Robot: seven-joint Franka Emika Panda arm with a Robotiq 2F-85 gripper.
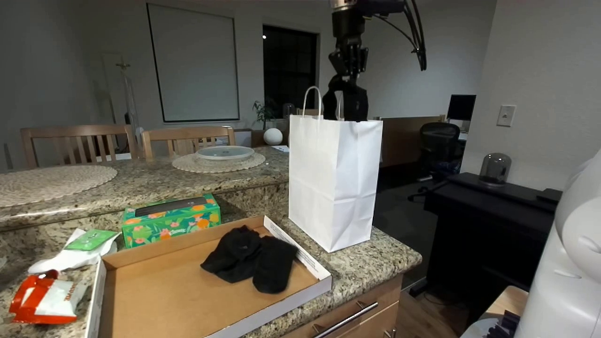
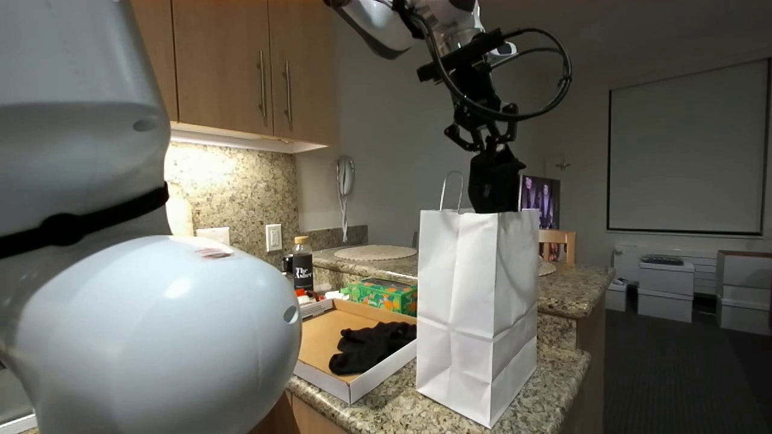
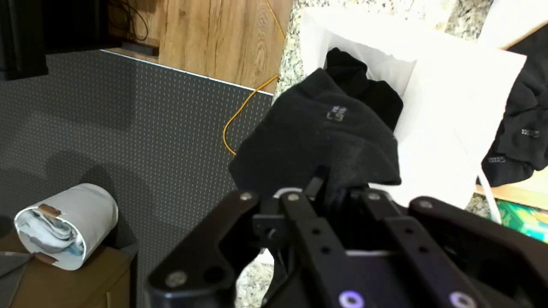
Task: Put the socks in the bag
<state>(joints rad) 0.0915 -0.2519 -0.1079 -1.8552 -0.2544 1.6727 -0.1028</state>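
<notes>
My gripper (image 1: 346,77) is shut on a black sock (image 1: 357,103) above the white paper bag (image 1: 312,183). The sock hangs down at the bag's opening, its lower end behind the rim in both exterior views; the gripper (image 2: 493,143), sock (image 2: 496,181) and bag (image 2: 455,301) show there too. In the wrist view the held sock (image 3: 317,132) covers part of the bag (image 3: 454,111). Black fabric (image 3: 381,98) shows inside the bag; I cannot tell whether it is a separate sock. More black socks (image 1: 274,265) lie in the shallow cardboard tray (image 1: 159,286).
The bag stands upright on the granite counter (image 1: 389,256) near its end, handles up. A green floral tissue box (image 1: 173,220) stands behind the tray. Snack packets (image 1: 51,298) lie left of it. A raised ledge (image 1: 150,183) with placemats runs behind.
</notes>
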